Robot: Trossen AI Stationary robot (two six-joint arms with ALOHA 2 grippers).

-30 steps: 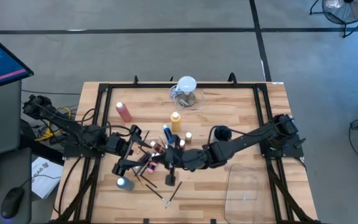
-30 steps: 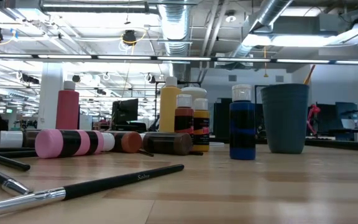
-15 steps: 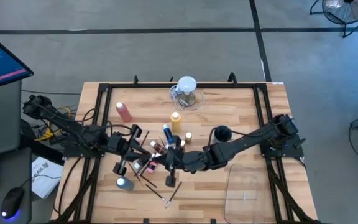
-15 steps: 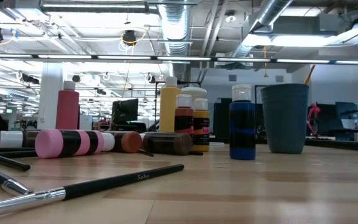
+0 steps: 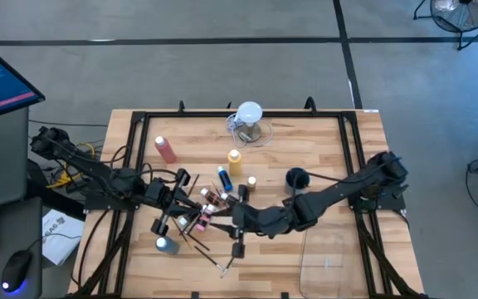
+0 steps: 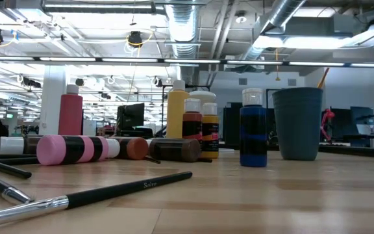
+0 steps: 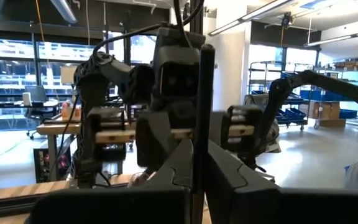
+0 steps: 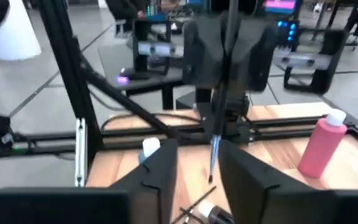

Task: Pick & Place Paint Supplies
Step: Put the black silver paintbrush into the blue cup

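Left gripper [image 7: 194,171] pinched tight on my brush [image 7: 201,106], right gripper [image 8: 197,168] part open at its 3 o'clock, pink bottle [image 8: 323,146] nearby

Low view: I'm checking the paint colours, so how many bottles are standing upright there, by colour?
Pink-red bottle: 1
Yellow bottles, tall and small: 2
Red bottle: 1
Blue bottle: 1
Total: 5

I see both arms over the bottle clutter mid-table: left gripper [image 5: 191,218] among the brushes, right gripper [image 5: 239,241] nearer the front edge, by a brush [image 5: 226,262].
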